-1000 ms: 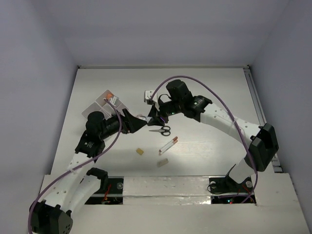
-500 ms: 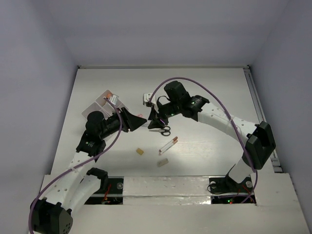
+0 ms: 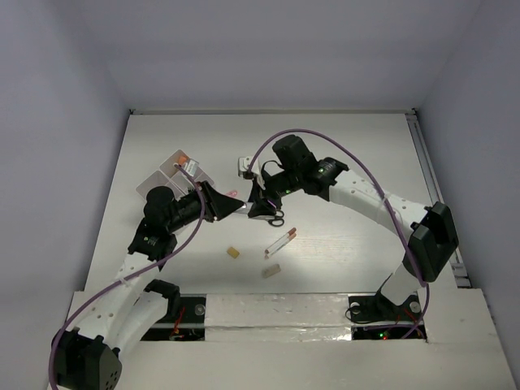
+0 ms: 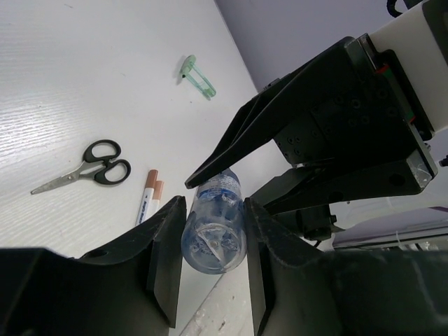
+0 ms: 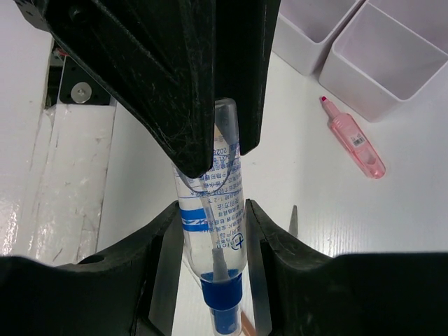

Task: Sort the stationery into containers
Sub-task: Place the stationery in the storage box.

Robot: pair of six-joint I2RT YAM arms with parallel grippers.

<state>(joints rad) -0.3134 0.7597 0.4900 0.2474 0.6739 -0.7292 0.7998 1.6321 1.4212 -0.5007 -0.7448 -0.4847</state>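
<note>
- Left gripper has pulled its jaws in from wide apart a second ago. The right arm has slid slightly down toward it and now hides part of the scissors in the top view.
- Containers sit behind the left jaws, just beside the left wrist and well apart from the right jaws, so the left arm is the nearer one.
- Pink marker lies on the table between the containers and the meeting jaws, untouched.
- Left jaws now have a finger against each side of the clear bottle at its base end. It looks like a grip, though the squeeze may not be finished.
- Clear bottle hangs in the air between the two grippers, off the table. Its long axis runs from the left jaws to the right jaws, base facing the left wrist and blue cap pointing back into the right gripper.
- Right gripper has its jaws clamped on the labelled body of the bottle.
- This looks like a handover. The right jaws likely have to let go before the left arm can swing back to the containers.
- Scissors lie just under the right jaws. The orange-capped pen lies beyond them, further to the right.
</note>
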